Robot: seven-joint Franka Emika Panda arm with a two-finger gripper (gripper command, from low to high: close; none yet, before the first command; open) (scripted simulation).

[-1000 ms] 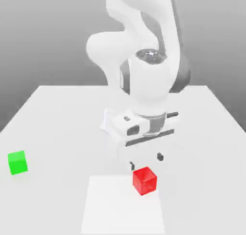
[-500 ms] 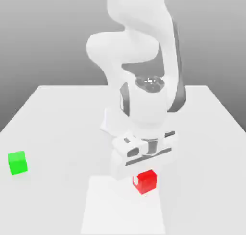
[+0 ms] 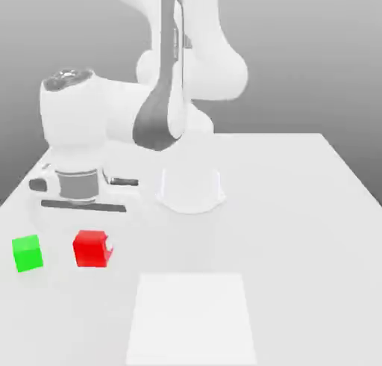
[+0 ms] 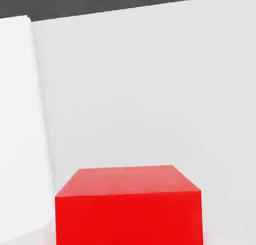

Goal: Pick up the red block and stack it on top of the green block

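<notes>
Exterior view, left to right. The green block (image 3: 27,253) rests on the white table (image 3: 298,208) near the exterior view's left edge. Just beside it, toward the exterior view's right and apart from it by a narrow gap, sits the red block (image 3: 91,248), directly beneath the gripper (image 3: 93,246), whose hand hangs from the white arm (image 3: 160,95) reaching across from the base (image 3: 190,187). A small pale shape at the red block's right side appears to be a fingertip, but whether the jaws pinch the cube or stand spread cannot be told. Whether the red block is raised off the table or touching it is likewise not clear. A paler square patch (image 3: 190,316) lies on the table toward the near edge. In the hand view the red block (image 4: 129,204) sits close under the camera, its top face and one side face showing.

Step in hand, as judged: carrying the red block over the green one. Done well, the cube should be high enough to pass above the green block's top, centred over it, lowered squarely and freed only once it rests flat.

Orientation: the red block is a cube, so it has no long axis; it sits level, faces roughly parallel to the green block's.
</notes>
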